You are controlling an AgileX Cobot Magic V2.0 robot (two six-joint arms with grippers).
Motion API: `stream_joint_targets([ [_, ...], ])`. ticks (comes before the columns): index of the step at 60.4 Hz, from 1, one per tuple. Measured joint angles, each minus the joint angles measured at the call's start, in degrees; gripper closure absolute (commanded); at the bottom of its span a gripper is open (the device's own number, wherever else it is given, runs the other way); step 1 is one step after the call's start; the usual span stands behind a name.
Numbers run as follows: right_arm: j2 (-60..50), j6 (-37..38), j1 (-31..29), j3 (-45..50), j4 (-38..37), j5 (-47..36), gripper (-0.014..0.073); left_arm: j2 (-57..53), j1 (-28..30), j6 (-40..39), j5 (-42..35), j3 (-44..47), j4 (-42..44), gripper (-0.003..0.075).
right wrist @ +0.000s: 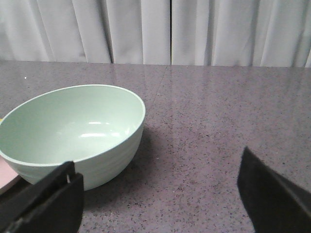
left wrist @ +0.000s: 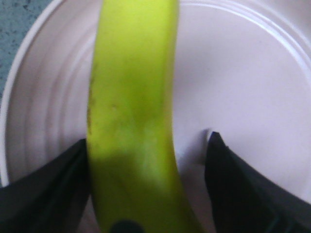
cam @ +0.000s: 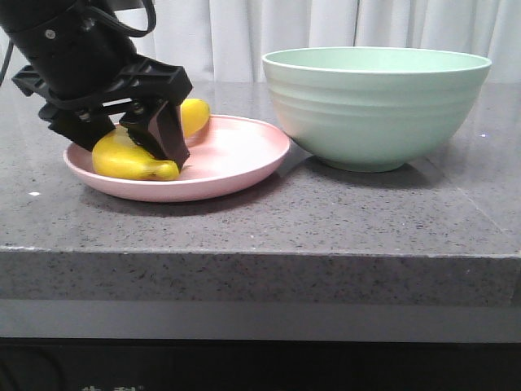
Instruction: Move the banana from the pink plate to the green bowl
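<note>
The yellow banana (cam: 130, 160) lies on the pink plate (cam: 236, 155) at the left of the counter. My left gripper (cam: 130, 147) is down on the plate and open, with one finger on each side of the banana. In the left wrist view the banana (left wrist: 131, 97) runs between the fingers of the gripper (left wrist: 147, 141). One finger touches it and the other stands a small gap away over the plate (left wrist: 243, 87). The green bowl (cam: 374, 106) stands right of the plate, touching its rim, and is empty (right wrist: 73, 126). My right gripper (right wrist: 158, 160) is open and empty, held back away from the bowl.
The grey speckled counter (cam: 269, 220) has its front edge close below the plate and bowl. White curtains (right wrist: 170, 29) hang behind the counter. A sliver of the pink plate (right wrist: 5, 182) shows beside the bowl in the right wrist view.
</note>
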Motion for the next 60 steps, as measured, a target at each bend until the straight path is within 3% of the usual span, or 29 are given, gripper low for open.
stream_joint_targets([
  [14, 0.0, 0.0, 0.0, -0.1, 0.0, 0.0, -0.0058, 0.0, 0.0, 0.0, -0.3, 0.0, -0.1, 0.0587],
  [34, 0.6, 0.0, 0.0, -0.8, 1.6, 4.1, -0.0058, -5.4, 0.0, 0.0, 1.4, 0.0, 0.1, 0.0605],
  [46, 6.9, 0.0, 0.3, -5.2, 11.6, 10.1, -0.0058, -14.7, -1.0, 0.0, 6.4, 0.0, 0.4, 0.0605],
  [60, 21.3, -9.5, 5.6, -13.3, 34.0, 15.3, -0.0058, -23.4, -5.7, 0.0, 8.6, 1.7, 0.4, 0.0605],
])
